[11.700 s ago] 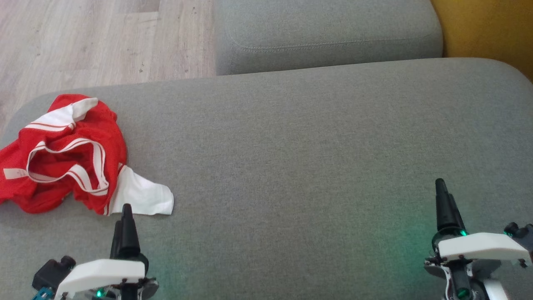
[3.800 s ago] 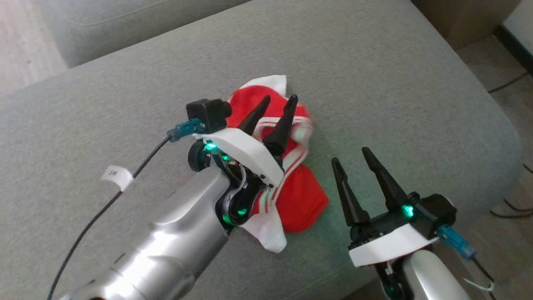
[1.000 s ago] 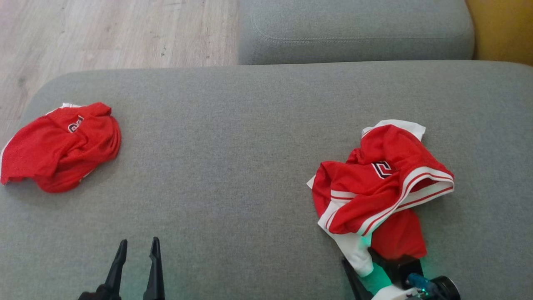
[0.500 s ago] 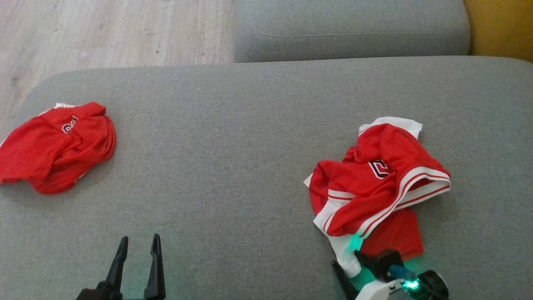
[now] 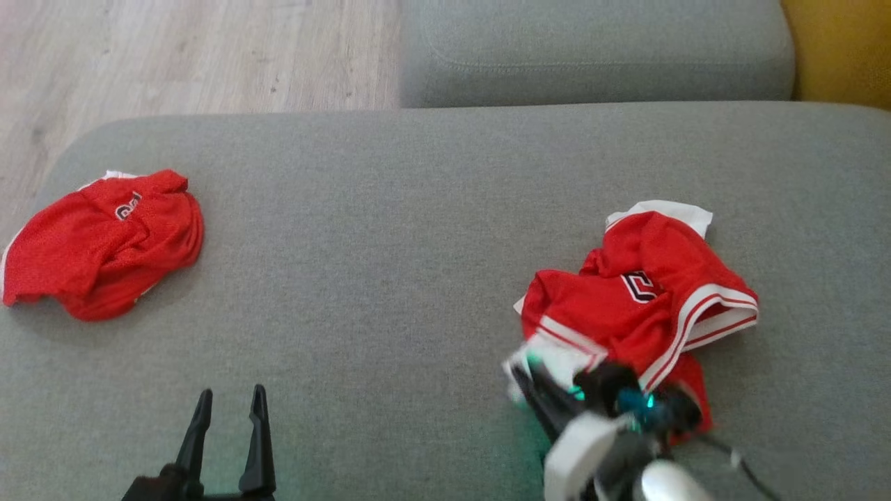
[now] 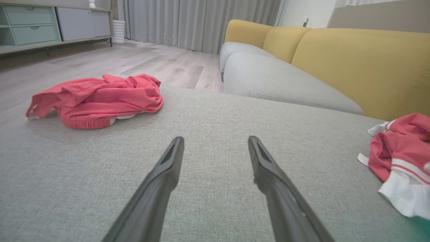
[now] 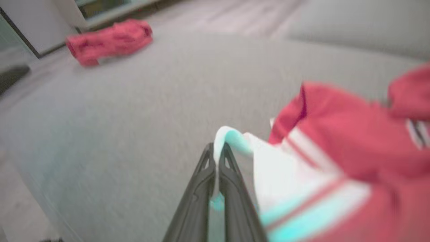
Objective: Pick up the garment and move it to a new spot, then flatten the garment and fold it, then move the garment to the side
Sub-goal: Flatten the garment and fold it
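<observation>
Head view, left to right: spare red garment (image 5: 104,243) bunched far left on seat cushion (image 5: 418,243), untouched. Left gripper (image 5: 231,393) fingers apart, idle, likely awaiting flattening. Red-and-white jersey (image 5: 647,292) crumpled at right; right gripper (image 7: 217,148) clamped on its white edge (image 7: 235,139), probably to spread it. Versus half-second earlier: jaws closed, white edge dragged leftward, arm blurred moving.

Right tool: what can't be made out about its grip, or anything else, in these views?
- Right tool: shut on white trim of the jersey; motion blur in right wrist and head views hides how much is pinched.
- Jersey: near edge hidden behind the right arm in head view; cut off by the right edge in left wrist view.
- Far garment: print too small to read in head view.
</observation>
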You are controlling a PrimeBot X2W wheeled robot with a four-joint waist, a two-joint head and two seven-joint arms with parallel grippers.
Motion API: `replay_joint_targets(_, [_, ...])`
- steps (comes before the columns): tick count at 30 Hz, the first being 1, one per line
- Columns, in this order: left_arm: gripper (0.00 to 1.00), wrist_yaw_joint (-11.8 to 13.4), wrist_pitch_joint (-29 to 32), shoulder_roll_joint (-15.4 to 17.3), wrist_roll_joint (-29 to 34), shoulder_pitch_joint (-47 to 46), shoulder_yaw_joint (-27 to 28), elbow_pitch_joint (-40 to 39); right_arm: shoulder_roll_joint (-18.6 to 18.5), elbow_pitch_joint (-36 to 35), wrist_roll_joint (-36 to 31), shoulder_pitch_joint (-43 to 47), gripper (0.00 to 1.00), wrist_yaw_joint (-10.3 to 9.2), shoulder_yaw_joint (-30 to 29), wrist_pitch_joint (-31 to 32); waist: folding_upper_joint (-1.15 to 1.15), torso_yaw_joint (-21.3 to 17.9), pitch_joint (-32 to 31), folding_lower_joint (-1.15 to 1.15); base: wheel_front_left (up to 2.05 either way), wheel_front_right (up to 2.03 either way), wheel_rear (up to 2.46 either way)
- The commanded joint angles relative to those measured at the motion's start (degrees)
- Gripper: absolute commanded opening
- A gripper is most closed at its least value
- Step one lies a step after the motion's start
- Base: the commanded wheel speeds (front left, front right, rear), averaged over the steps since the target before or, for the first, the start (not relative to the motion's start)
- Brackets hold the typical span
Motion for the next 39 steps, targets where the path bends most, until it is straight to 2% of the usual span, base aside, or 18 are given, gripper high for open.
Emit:
replay_joint_targets(1, [1.0, 0.0, -0.5, -0.2, -0.1, -1.9, 1.6, -1.4, 0.0, -4.7, 1.3, -5.2, 0.0, 0.44, 1.7, 0.2, 0.0, -0.1, -0.6, 0.0, 0.0, 0.0, 0.0])
replay_joint_targets(5, [1.0, 0.2, -0.5, -0.2, -0.2, -1.5, 1.4, -1.5, 0.0, -10.6, 4.8, -11.3, 0.0, 0.44, 1.9, 2.6, 0.0, -0.3, -1.8, 0.0, 0.0, 0.0, 0.0])
replay_joint_targets(10, [1.0, 0.5, -0.5, -0.2, -0.7, -1.6, 0.1, -1.5, 0.0, -11.9, 6.9, -22.3, 0.0, 0.44, 0.9, 6.8, 0.0, 0.4, -2.7, 0.0, 0.0, 0.0, 0.0])
replay_joint_targets(17, [1.0, 1.0, -0.5, -0.2, -1.7, -2.5, -1.9, -1.1, 0.0, -7.3, 11.7, -36.9, 0.0, 0.44, -2.1, 10.1, 0.0, 3.4, -3.8, 0.0, 0.0, 0.0, 0.0])
replay_joint_targets(26, [1.0, 2.4, -0.5, -0.2, -2.9, -1.9, -3.8, -1.2, 0.0, 0.1, 15.8, -50.6, 0.0, 0.44, -5.2, 8.3, 0.0, 6.1, -5.2, 0.0, 0.0, 0.0, 0.0])
replay_joint_targets(29, [1.0, 2.9, -0.5, -0.2, -3.3, -1.6, -4.2, -1.6, -0.2, 1.5, 17.0, -52.3, 0.0, 0.44, -6.8, 8.3, 0.0, 6.3, -5.5, 0.0, 0.0, 0.0, 0.0])
replay_joint_targets(34, [1.0, 3.5, -0.5, -0.2, -3.6, -1.1, -4.1, -2.2, -2.8, 0.6, 19.2, -49.9, 0.0, 0.44, -7.1, 10.1, 0.0, 5.7, -5.6, 0.0, 0.0, 0.0, 0.0])
replay_joint_targets(39, [1.0, 3.6, -0.5, -0.2, -3.2, -0.5, -3.0, -2.9, -9.8, -3.9, 20.2, -42.3, 0.0, 0.44, -6.7, 13.5, 0.0, 3.3, -5.0, 0.0, 0.0, 0.0, 0.0])
